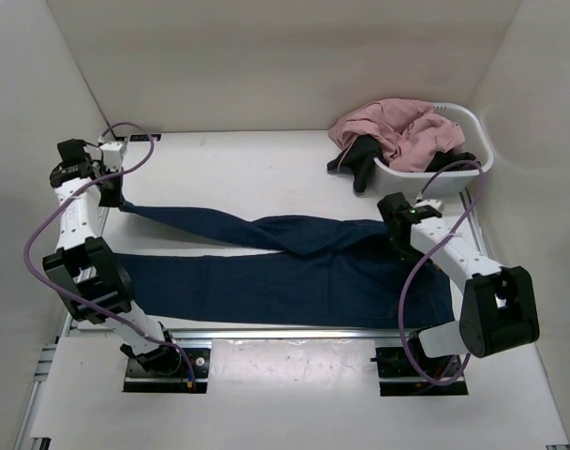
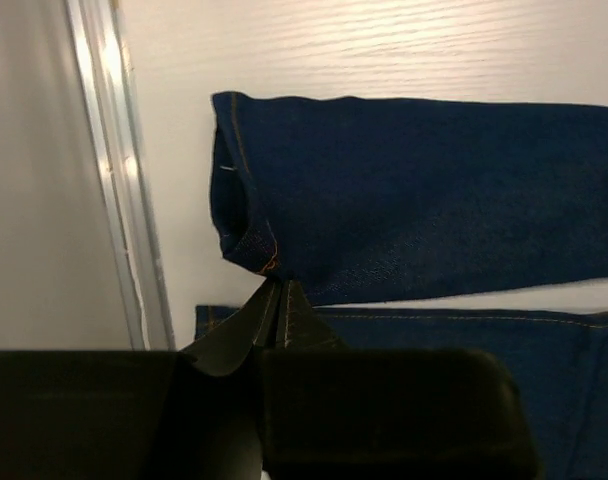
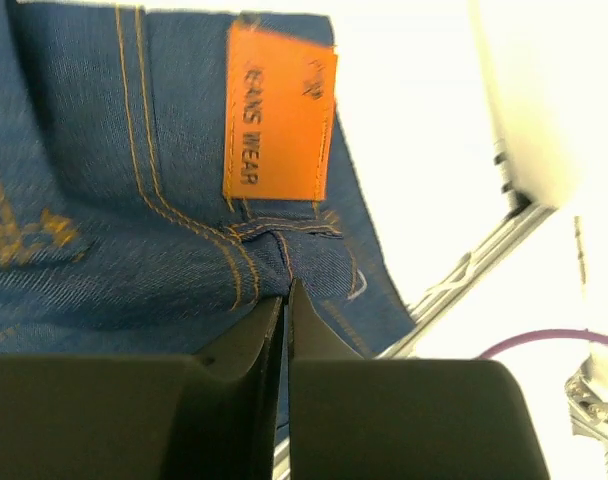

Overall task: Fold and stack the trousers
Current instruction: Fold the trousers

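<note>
Left claw (image 2: pixel 274 288): being clenched on a hem (image 2: pixel 229 180) of the trousers (image 2: pixel 434 190) at the left edge of the table (image 1: pixel 266 159). Right claw (image 3: pixel 286 292): being clamped on the waistband (image 3: pixel 184 100). Slippage is being risked by shallow pinches.

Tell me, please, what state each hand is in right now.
Left hand: closed on the trousers at a leg hem.
Right hand: closed on their waistband.

Lit brightly and evenly from above in the top view, with only faint, soft shadows beside the arms (image 1: pixel 79 216). Blown out to white on the table (image 3: pixel 424 120) in the right wrist view. Soft-focused on the near fingers (image 2: pixel 239 338).
</note>
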